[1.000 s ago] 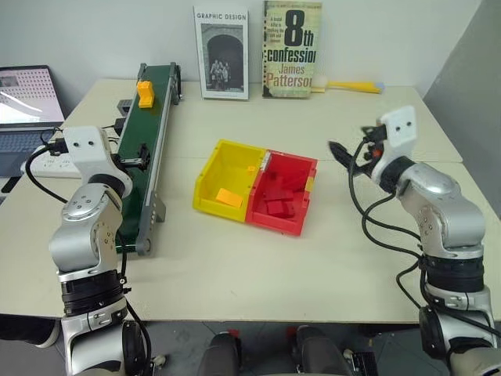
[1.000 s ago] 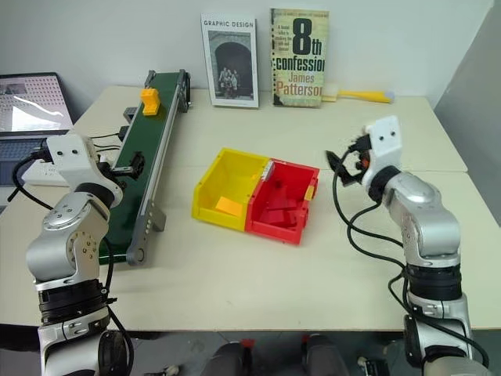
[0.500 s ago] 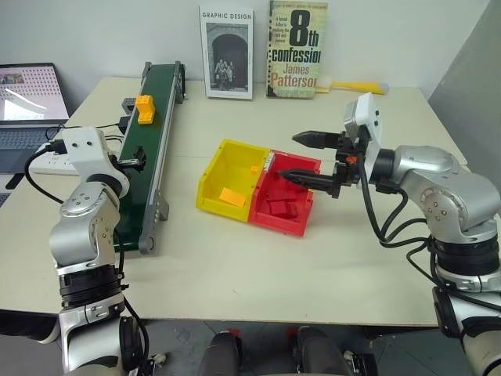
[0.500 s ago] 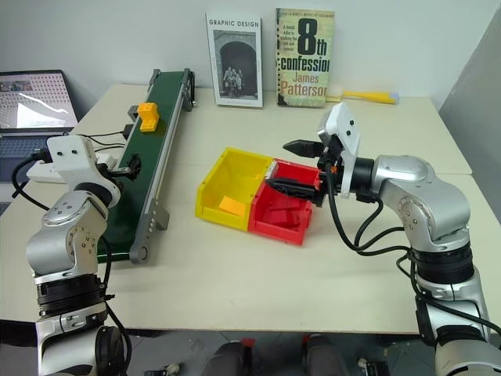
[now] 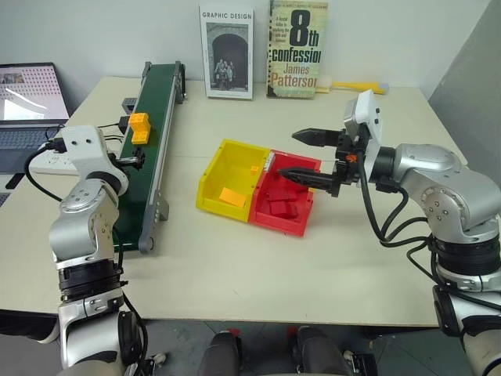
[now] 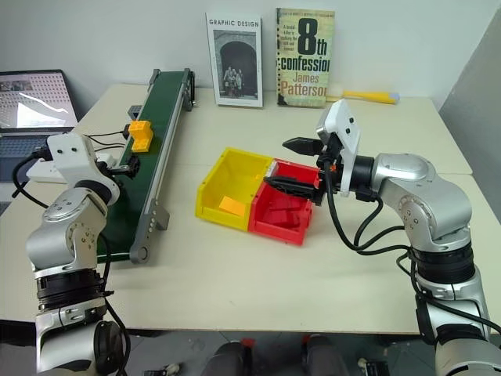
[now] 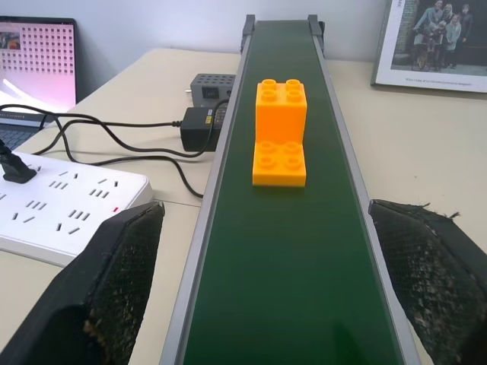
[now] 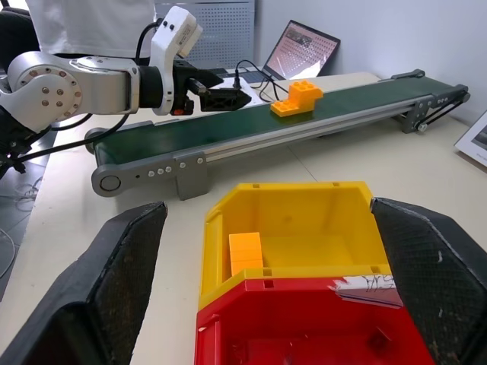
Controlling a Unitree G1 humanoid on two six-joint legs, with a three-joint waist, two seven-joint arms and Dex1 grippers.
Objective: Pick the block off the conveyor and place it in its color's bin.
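Note:
The orange-yellow block (image 5: 139,127) rides on the dark green conveyor (image 5: 162,88) at the table's left. My left gripper (image 7: 266,207) is open, one finger on each side of the belt, with the block (image 7: 281,143) a short way ahead of it and nothing between the fingers. The yellow bin (image 5: 232,167) sits mid-table, joined to a red bin (image 6: 274,231). Pointing left, my right gripper (image 5: 287,154) hangs open and empty above the red bin, near the wall the two bins share.
An orange slab (image 5: 229,196) lies in the yellow bin and red blocks (image 5: 279,207) in the red one. Two books (image 5: 293,48) stand at the back beside a yellow-handled tool (image 5: 356,87). A laptop (image 5: 27,94) and a power strip (image 7: 68,205) with cables are left of the conveyor.
The block has travelled down the belt toward my left gripper. A second ago my right gripper swung in from the right to above the bins; it has held still since.

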